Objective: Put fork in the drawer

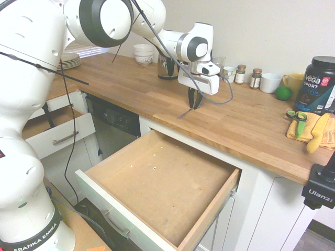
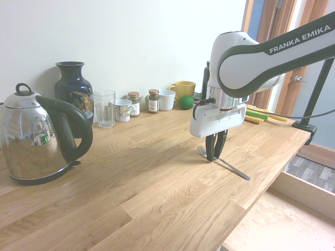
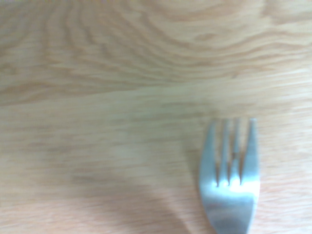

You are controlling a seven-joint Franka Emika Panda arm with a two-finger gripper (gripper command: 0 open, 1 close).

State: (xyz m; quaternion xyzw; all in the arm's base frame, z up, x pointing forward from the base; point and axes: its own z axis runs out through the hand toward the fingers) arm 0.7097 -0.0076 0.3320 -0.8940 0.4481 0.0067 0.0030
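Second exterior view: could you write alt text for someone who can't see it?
A white robot arm's gripper points straight down over a silver fork lying on a wooden countertop, its fingers on either side of the fork's neck. A kettle, vase, glass and mugs stand along the wall.

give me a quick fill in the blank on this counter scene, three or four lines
1. The fork lies on the wooden ____.
2. The gripper points straight ____ at the fork.
3. The drawer below the counter edge stands ____.
4. The scissors have ____ handles.

Missing words: counter; down; open; green
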